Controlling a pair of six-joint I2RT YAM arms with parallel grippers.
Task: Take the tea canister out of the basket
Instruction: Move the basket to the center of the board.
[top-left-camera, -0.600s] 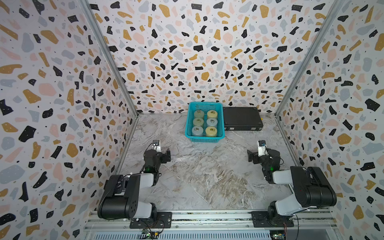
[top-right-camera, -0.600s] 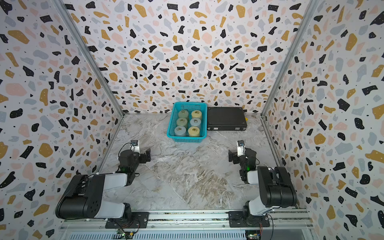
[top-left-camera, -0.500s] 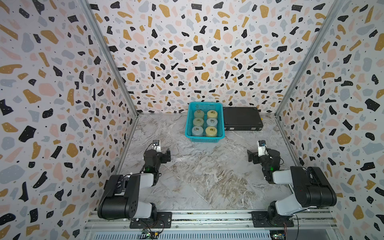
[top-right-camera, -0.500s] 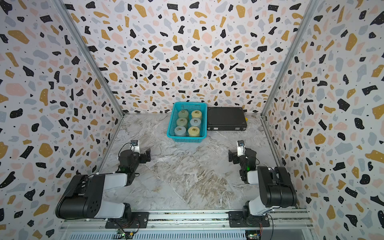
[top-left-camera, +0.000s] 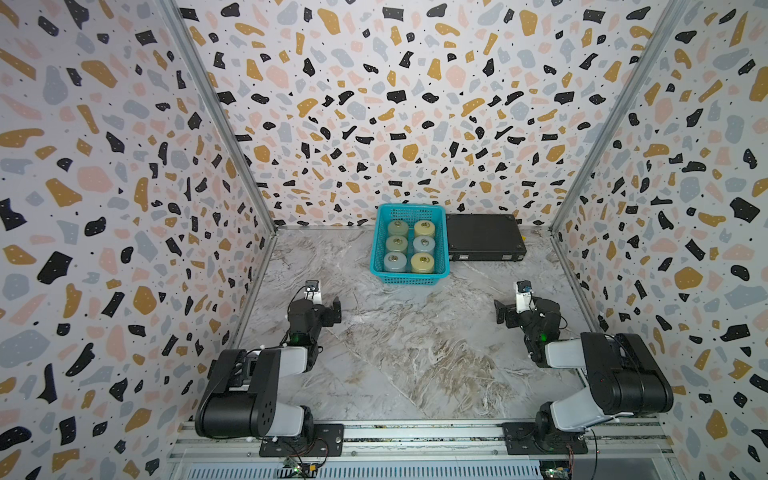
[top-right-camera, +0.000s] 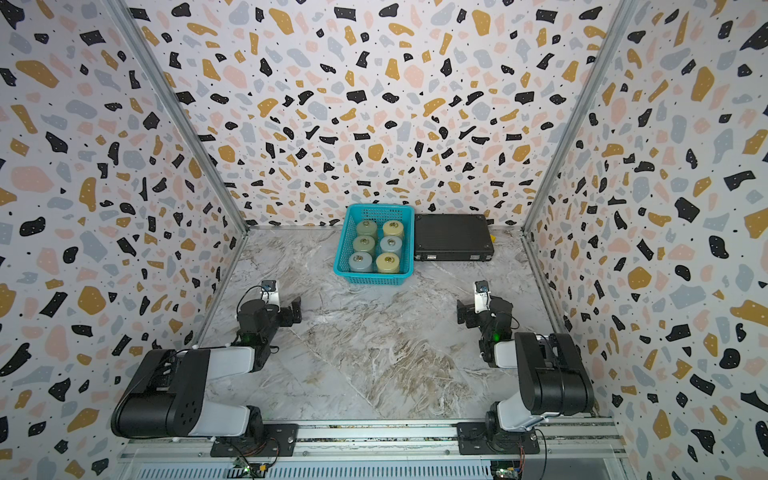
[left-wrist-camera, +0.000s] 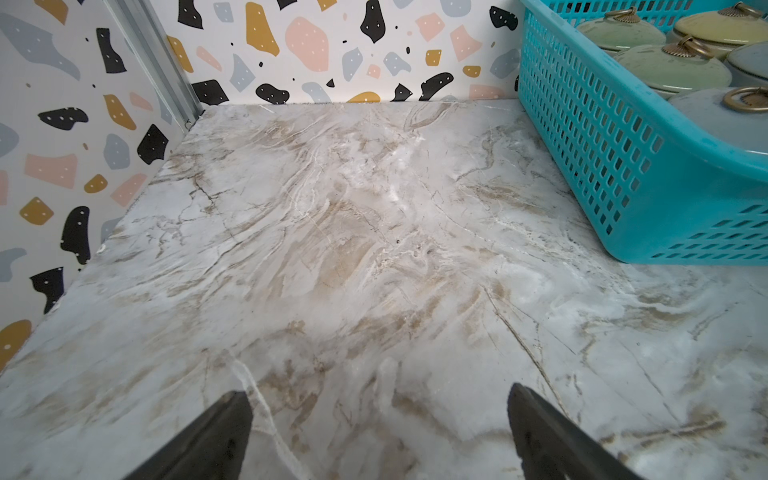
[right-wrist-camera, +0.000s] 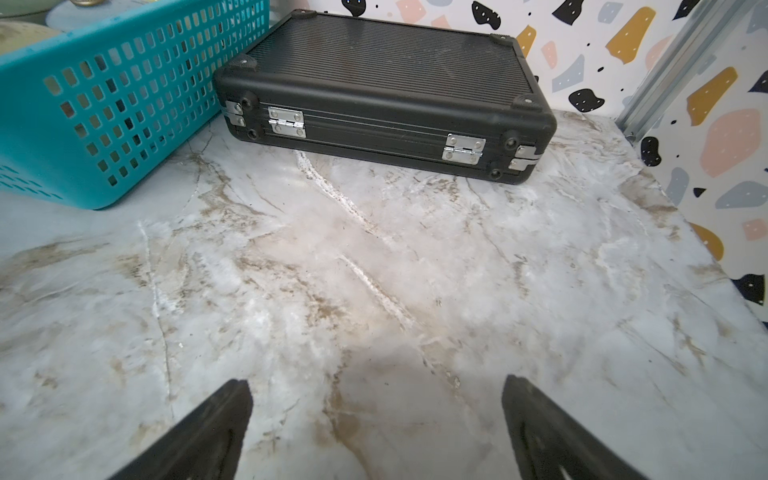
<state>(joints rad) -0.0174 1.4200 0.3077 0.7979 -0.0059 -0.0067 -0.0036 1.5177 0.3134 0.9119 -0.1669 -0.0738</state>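
Observation:
The teal mesh basket (top-left-camera: 409, 278) (top-right-camera: 373, 278) stands at the back of the marble table against the far wall. It holds several lidded tea canisters in green, yellow and grey-blue, each with a brass ring on top, such as the grey-blue one (top-left-camera: 395, 262) (top-right-camera: 360, 261). Well in front of the basket, low over the table, my left gripper (top-left-camera: 326, 309) (left-wrist-camera: 378, 392) is open and holds nothing. My right gripper (top-left-camera: 509, 311) (right-wrist-camera: 375, 382) is open too, over bare marble. In the left wrist view the basket wall (left-wrist-camera: 602, 145) and a green canister (left-wrist-camera: 673, 68) show.
A flat black case (top-left-camera: 484, 243) (right-wrist-camera: 386, 83) with silver hinges lies closed right beside the basket (right-wrist-camera: 104, 104). Speckled walls enclose the table on three sides. Both arm bases sit on the rail at the front edge.

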